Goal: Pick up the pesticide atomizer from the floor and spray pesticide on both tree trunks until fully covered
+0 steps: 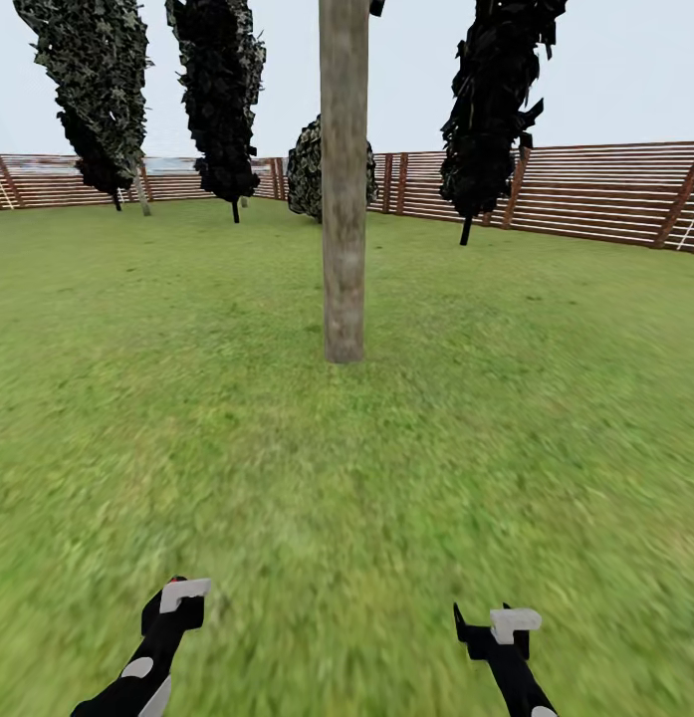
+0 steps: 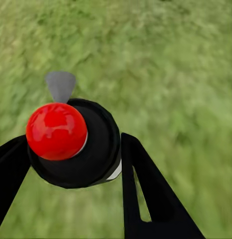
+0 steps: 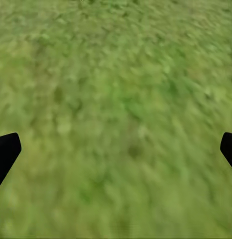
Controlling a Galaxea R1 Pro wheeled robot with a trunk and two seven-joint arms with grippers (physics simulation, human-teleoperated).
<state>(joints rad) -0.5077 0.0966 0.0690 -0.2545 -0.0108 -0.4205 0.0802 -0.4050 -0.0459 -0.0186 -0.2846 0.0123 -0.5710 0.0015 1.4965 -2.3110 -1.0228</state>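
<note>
Up close, the left wrist view shows the atomizer (image 2: 78,147), black with a red top, pinched between the left gripper's (image 2: 71,164) jaws; the head view shows just a red speck of it at that gripper (image 1: 173,597). The right gripper's (image 3: 116,149) jaws are spread wide over bare lawn (image 3: 120,89). Ahead of both, the trunk (image 1: 344,199) stands well apart, open grass (image 1: 386,478) between, the fence (image 1: 585,189) far behind.
</note>
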